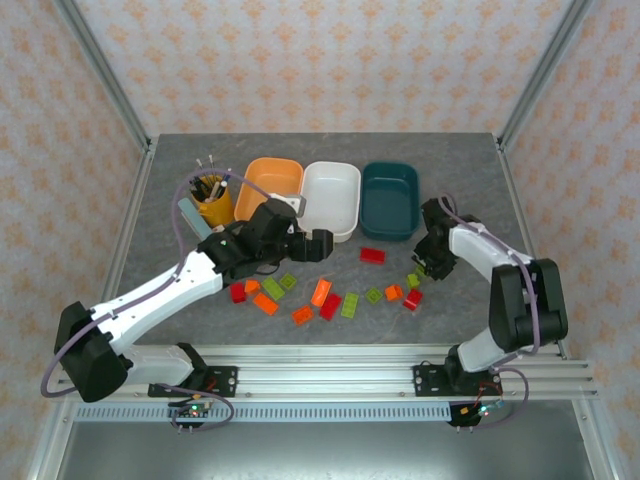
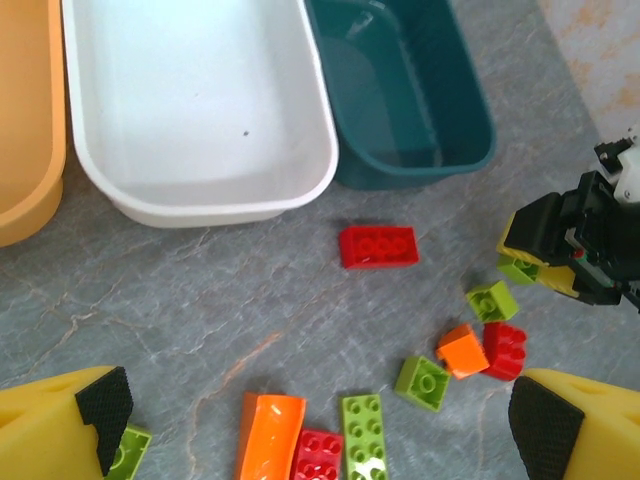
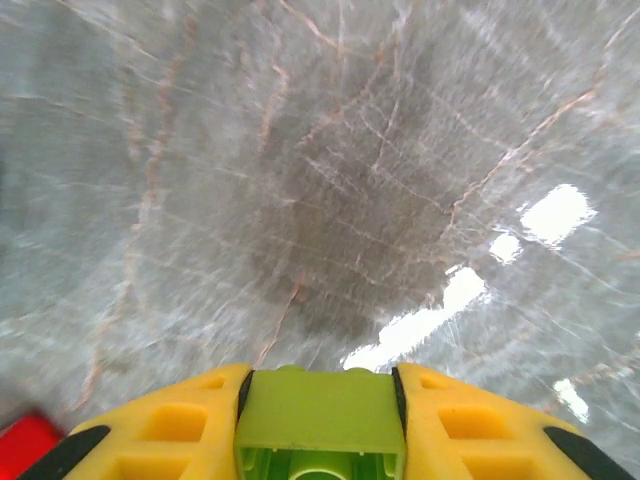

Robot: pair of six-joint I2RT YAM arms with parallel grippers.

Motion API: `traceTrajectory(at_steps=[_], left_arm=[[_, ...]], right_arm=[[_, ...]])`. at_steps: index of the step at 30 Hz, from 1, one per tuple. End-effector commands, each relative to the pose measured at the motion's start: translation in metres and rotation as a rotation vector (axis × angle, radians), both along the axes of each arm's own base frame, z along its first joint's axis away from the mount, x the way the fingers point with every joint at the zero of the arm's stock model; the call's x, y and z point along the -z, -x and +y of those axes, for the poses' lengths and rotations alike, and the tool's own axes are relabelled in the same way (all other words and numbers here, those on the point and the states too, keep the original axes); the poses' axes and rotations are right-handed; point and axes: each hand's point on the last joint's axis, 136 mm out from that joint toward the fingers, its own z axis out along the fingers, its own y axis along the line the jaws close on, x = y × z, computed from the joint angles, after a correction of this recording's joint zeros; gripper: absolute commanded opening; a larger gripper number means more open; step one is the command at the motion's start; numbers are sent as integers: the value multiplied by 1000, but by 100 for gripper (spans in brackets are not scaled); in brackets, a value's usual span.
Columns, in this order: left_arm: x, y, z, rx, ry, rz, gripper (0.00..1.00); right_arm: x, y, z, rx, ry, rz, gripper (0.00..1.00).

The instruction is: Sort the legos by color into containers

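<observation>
Grip on 1 lime green plastic lego brick (image 3: 320, 408) at the right of the grey table (image 1: 465, 165).
The right hand (image 3: 320, 425) clamps the brick between its yellow fingers (image 3: 170, 425); the dark teal plastic tub (image 1: 390, 198), nearest of 3 tubs, lies just beyond it and to its left, so this arm is best placed. The left hand (image 2: 322, 420) hangs wide open over loose bricks (image 2: 378, 246).

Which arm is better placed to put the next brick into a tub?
The right: the right gripper grips a lime green brick near the teal tub; the left gripper hangs open and empty over loose bricks.
</observation>
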Motion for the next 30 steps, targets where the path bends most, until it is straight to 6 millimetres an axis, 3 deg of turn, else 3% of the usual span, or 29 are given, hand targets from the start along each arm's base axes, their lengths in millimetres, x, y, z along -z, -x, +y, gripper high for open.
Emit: traceTrajectory(at_steps=[1,5,9,15,19,25,30], left_arm=[[-32,-8,-7,-20,53,-34,100],[-45,-24,-7,-50,87,-19,100],[-55,-45,-5,-79,121,-6,100],[-60,-79,1,-126,129,14,100],[-51,-97,1,-141,94,48,100],[-34,-109,6,-180,47,95,100],[-24,-105,17,-217,18,120,99]], right_arm=[[-56,-17,-5,-41,62,-132,35],[-92,-46,8,-105,54,-226,36],[-93,-84,25,-163,34,-230,36],[-68,-137,44,-196,24,-175,36],[-44,-163,50,-181,27,-112,36],[-8,-182,58,-134,15,-13,39],[-2,-191,64,-124,12,-1,52]])
